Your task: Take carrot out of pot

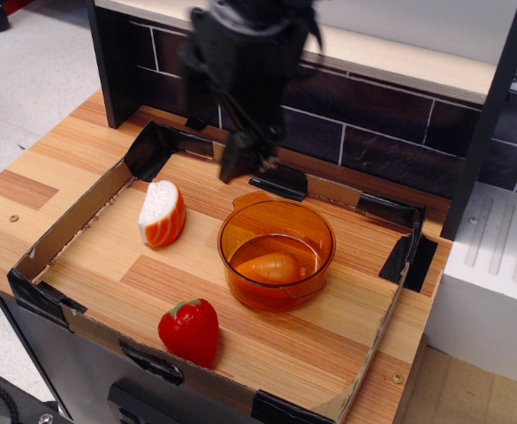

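Hovering blurred at upper centre, the gripper hangs above the pot's back rim; its jaw state cannot be told. The pot, mid-frame, holds the carrot lying inside.

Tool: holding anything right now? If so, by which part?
Nothing held. The tool is blurred above the back of the pot, with nothing visible in it. The carrot lies inside the pot, untouched.
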`<move>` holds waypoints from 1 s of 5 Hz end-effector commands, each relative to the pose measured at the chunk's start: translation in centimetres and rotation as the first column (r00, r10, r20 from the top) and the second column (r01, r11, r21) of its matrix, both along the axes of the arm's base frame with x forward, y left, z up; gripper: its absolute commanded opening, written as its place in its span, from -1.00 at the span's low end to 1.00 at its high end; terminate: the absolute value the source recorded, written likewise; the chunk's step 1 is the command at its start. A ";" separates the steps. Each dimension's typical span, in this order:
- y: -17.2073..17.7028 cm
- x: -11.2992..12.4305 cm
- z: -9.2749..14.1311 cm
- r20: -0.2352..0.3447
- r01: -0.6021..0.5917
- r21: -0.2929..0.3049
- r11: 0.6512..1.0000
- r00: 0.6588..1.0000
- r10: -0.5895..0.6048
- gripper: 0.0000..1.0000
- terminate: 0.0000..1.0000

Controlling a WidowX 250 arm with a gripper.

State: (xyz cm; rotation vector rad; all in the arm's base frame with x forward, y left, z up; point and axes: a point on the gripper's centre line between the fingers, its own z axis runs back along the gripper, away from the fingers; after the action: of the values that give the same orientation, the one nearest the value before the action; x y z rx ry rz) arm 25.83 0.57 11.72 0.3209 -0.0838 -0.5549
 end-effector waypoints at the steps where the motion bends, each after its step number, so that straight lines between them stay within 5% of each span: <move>1: -2.5 -0.3 -1.3 -0.045 0.402 -0.117 0.908 0.911 -0.410 1.00 -1.00; 2: -3.1 -0.1 -2.4 -0.101 0.404 -0.231 0.885 0.895 -0.435 1.00 -1.00; 3: -4.2 -0.3 -3.5 -0.120 0.386 -0.274 0.881 0.895 -0.430 1.00 -1.00; 5: -5.0 -1.0 -5.8 -0.124 0.411 -0.237 0.880 0.886 -0.447 1.00 -1.00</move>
State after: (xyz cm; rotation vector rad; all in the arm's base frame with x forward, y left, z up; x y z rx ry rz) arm 25.74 -4.21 4.87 0.0344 -0.0157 -1.0116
